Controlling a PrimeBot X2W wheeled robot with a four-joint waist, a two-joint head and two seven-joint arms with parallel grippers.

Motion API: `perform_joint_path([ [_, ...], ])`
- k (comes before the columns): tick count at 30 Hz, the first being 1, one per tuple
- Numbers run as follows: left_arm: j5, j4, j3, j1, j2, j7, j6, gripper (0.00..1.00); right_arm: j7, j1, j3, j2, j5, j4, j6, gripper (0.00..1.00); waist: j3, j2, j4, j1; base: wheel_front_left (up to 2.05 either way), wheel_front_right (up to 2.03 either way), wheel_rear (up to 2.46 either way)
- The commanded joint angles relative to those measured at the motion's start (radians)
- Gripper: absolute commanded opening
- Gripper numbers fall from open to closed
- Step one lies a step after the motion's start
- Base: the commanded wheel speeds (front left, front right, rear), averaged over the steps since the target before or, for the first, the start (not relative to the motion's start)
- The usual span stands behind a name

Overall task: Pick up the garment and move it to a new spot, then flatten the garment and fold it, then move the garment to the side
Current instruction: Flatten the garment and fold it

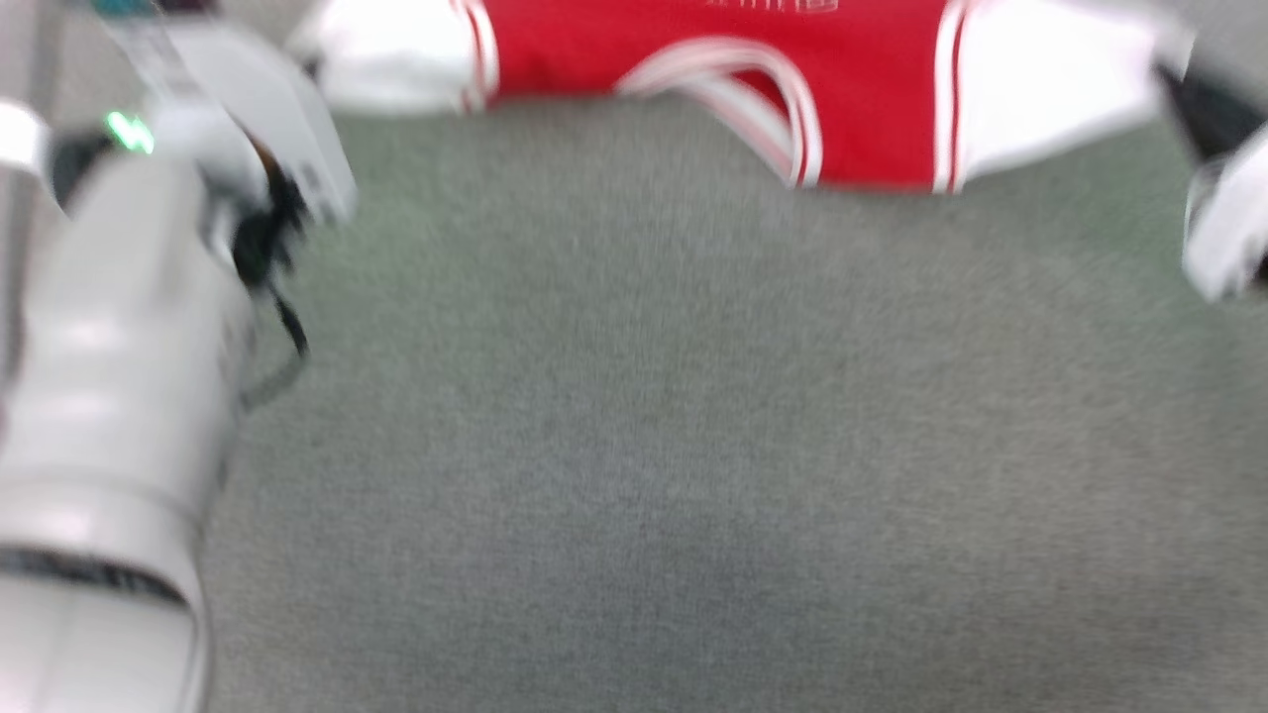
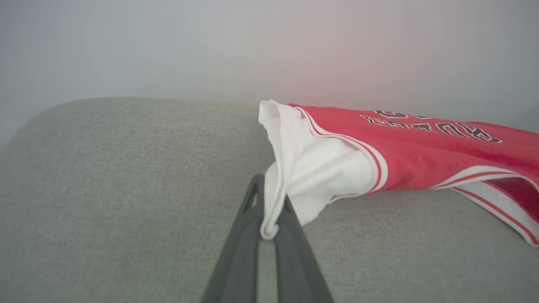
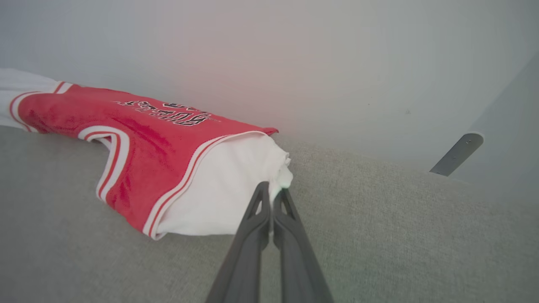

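Head view, blurred: garment [image 1: 713, 69] spread sideways at the far edge of the grey cloth surface [image 1: 693, 446], white sleeves outermost; left forearm [image 1: 109, 396] near one end.

Left wrist view: left hand [image 2: 269, 229] pinched tight on a white sleeve hem.

Right wrist view: right hand [image 3: 273, 200] clamped on the opposite sleeve's tip.

Judgement: gripping both ends keeps the fabric taut, ready for carrying and laying flat.

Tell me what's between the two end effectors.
The garment spans it: left end effector pinches one white end, right end effector the other, per the wrist views.
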Motion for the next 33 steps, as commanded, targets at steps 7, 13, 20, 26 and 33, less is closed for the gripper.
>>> perform_joint_path([
  [7, -0.067, -0.241, -0.039, 0.393, 0.091, 0.034, -0.003, 0.0, 0.099, 0.35, 0.062, -0.158, 0.099, -0.236, -0.001, 0.0, -0.305, -0.0001, -0.014, 0.0, 0.0, 0.0, 0.0],
  [13, -0.146, -0.599, -0.003, 0.785, 0.183, 0.117, 0.123, 0.0, 0.181, 0.616, 0.006, -0.246, 0.167, -0.369, -0.001, 0.0, -0.361, -0.0001, -0.007, 0.0, 0.0, 0.0, 0.0],
  [20, -0.218, -1.234, 0.08, 1.268, 0.334, 0.236, 0.438, 0.0, 0.285, 0.88, -0.102, -0.318, 0.201, -0.507, -0.001, 0.0, -0.357, -0.0001, 0.0, 0.0, 0.0, 0.0, 0.0],
  [26, -0.215, -1.535, 0.123, 1.479, 0.385, 0.234, 0.577, 0.0, 0.357, 1.046, -0.231, -0.294, 0.178, -0.596, -0.001, 0.0, -0.34, -0.0001, 0.004, 0.0, 0.0, 0.0, 0.0],
  [33, -0.188, -1.575, 0.126, 1.515, 0.391, 0.211, 0.611, 0.0, 0.473, 1.158, -0.35, -0.198, 0.117, -0.689, -0.001, 0.0, -0.321, -0.0001, -0.002, 0.0, 0.0, 0.0, 0.0],
])
